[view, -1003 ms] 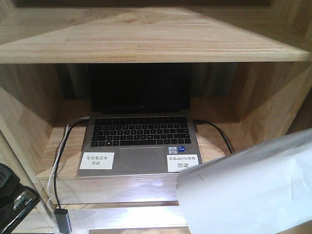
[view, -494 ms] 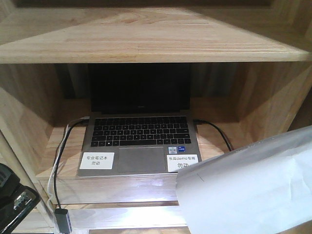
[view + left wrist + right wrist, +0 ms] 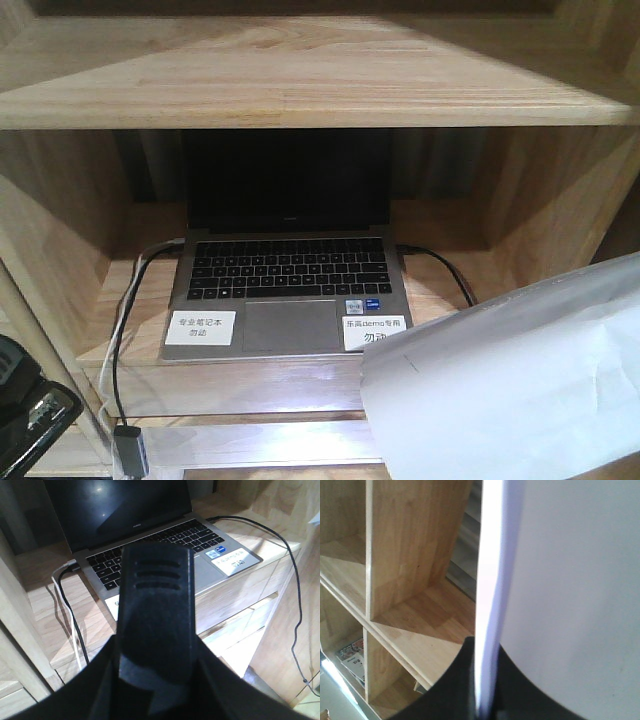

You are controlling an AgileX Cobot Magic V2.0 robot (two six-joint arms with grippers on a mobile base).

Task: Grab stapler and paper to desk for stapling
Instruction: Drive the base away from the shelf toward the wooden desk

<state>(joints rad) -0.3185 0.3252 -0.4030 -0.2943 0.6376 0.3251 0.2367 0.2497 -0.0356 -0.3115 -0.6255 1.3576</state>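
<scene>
Gripping the stapler (image 3: pixel 155 595) tight, the left gripper (image 3: pixel 156 695) hangs low-left of the laptop (image 3: pixel 290 275). Over on the right, the right gripper (image 3: pixel 482 705) pinches the paper (image 3: pixel 510 380) edge, sheet raised beside the shelf (image 3: pixel 415 555).

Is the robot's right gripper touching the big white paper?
Touching. The right wrist view shows the paper's edge running down into the right gripper, pinched between its black fingers.
</scene>
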